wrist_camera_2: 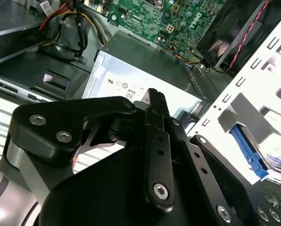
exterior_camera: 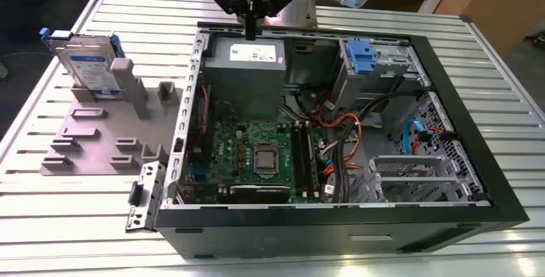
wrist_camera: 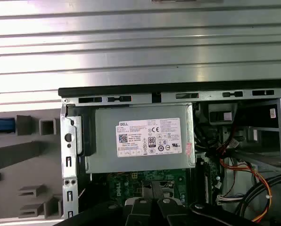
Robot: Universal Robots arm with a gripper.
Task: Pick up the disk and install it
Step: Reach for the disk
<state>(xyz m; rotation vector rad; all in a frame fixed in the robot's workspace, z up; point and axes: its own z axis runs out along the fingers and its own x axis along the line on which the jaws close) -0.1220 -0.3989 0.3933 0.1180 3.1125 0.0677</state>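
The end effector hangs over the far rim of the open computer case. Its fingers are pressed together with nothing between them. In the second wrist view the end effector shows the same clenched, empty state above the grey box.

In the exterior view the disk is well apart from the end effector, at about 9 o'clock and outside the case. It stands upright on its edge in a slot of a grey fixture, which lies flat on the slatted metal table. A blue carrier frames the disk's silver body. Its white-and-blue label faces the camera, but the print is too small to make out.

Inside the case, the grey box sits just below the end effector. It carries a white sticker, which in the first wrist view shows dense black print and rows of symbols. At 6 o'clock from the box lies the green motherboard. At 3 o'clock from the box a metal drive cage holds a small blue latch. Orange, red and black cables run through the middle of the case. A metal bracket sits toward 4 o'clock.
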